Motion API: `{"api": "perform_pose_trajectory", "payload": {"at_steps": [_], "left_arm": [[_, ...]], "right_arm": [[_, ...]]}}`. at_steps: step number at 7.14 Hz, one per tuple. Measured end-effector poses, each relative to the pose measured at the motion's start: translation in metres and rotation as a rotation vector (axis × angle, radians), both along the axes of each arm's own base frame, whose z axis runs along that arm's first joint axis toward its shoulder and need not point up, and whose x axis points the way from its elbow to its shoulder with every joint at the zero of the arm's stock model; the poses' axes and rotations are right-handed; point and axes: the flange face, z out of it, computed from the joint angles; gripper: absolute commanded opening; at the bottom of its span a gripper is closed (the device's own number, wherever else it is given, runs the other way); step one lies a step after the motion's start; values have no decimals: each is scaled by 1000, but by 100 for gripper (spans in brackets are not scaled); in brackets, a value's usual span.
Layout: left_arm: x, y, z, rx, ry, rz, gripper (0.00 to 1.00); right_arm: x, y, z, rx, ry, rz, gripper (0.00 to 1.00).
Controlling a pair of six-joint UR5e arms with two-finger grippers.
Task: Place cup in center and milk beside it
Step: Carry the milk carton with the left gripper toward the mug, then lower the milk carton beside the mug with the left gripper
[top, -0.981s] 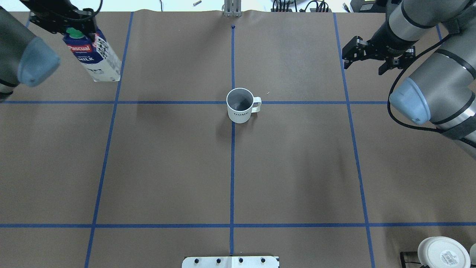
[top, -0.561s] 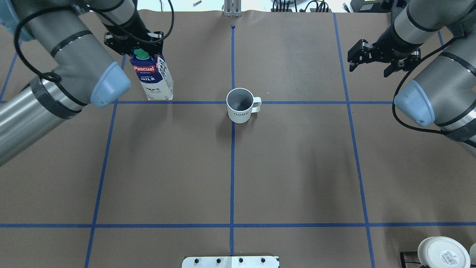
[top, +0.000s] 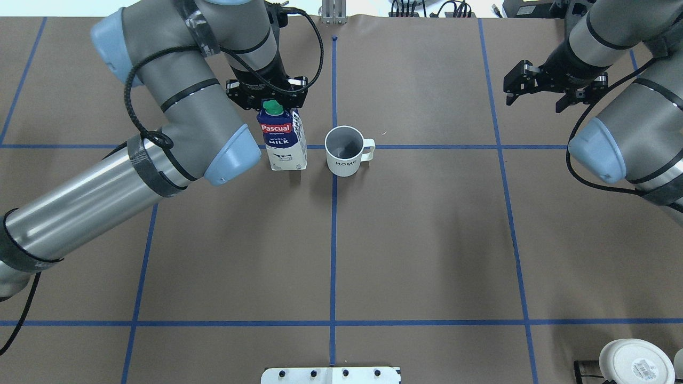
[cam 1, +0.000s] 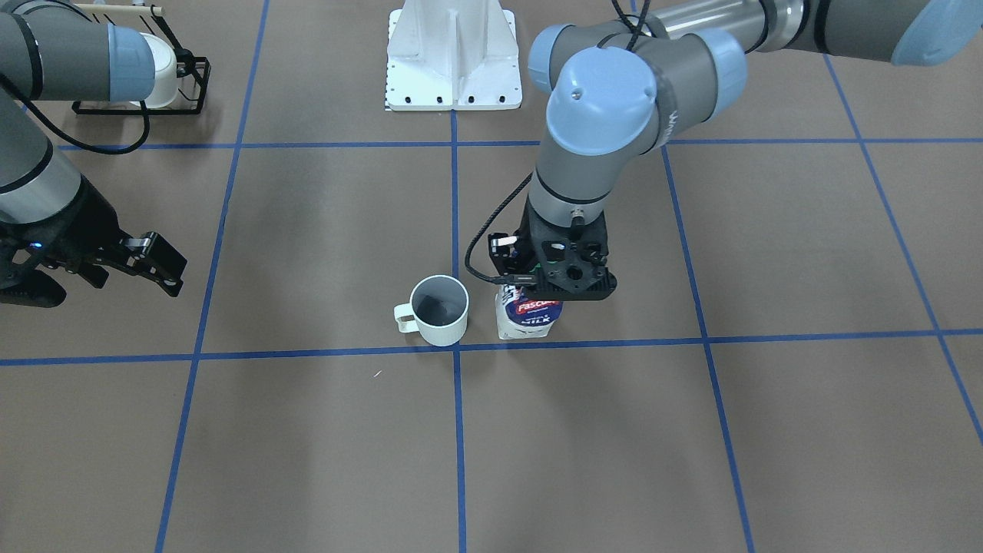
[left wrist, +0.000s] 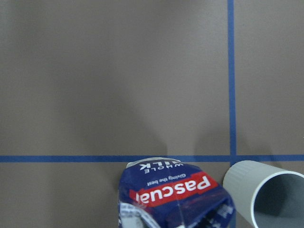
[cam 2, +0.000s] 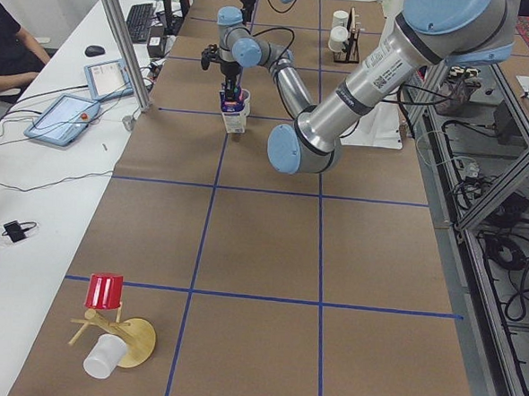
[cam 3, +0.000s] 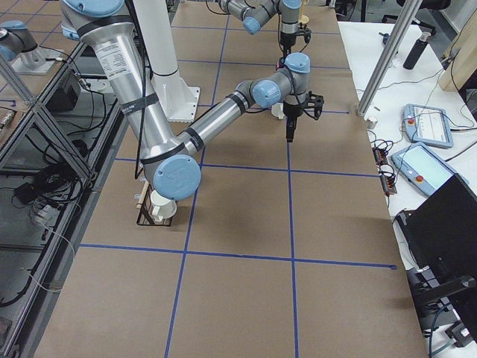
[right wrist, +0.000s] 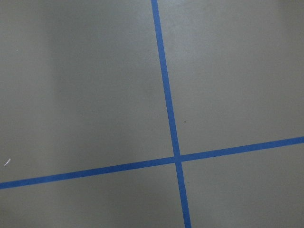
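**Desk:** Where does the cup [top: 346,152] stand?

**Photographer:** Upright on the brown paper at the center [cam 1: 476,365], right on the middle crossing of the blue tape lines [top: 427,146]. Its open mouth shows a dark inside. In the overhead view the handle sticks out toward the robot's right.

**Desk:** And the milk carton [top: 283,141]?

**Photographer:** Upright just beside the cup, on the robot's left of it, with a narrow gap between the two. The red banner and the word "MILK" face the overhead camera. Its base is at the tape line that runs across the table. Whether it rests on the paper or hangs a touch above it, I cannot tell.

**Desk:** Who has hold of it?

**Photographer:** The left gripper [top: 274,108], pointing straight down, pinches the carton's top at the green cap [top: 274,106]. The left wrist camera looks down on the carton's blue shoulder, with the cup's rim at the lower right.

**Desk:** The other arm?

**Photographer:** The right gripper [top: 533,98] hangs well apart from both, over bare paper on the robot's right, its fingers spread wide with nothing between them. Its wrist camera shows only paper and a tape crossing.
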Motion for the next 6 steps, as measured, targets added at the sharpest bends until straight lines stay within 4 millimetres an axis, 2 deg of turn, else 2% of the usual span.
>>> {"api": "perform_pose_trajectory", "payload": {"at_steps": [2,3,4,5,6], "left_arm": [[26,4,2,17,10,-14,0],[30,5,2,22,15,-15,0],[31,6,1,23,17,-16,44],[32,6,0,24,19,-15,98],[31,7,0,25,21,-14,98]], "right_arm": [[0,0,3,0,3,-4,100],[0,0,4,-1,4,-4,100],[0,0,5,-3,5,-5,100],[0,0,5,-3,5,-5,100],[0,0,5,-4,4,-6,100]]}}
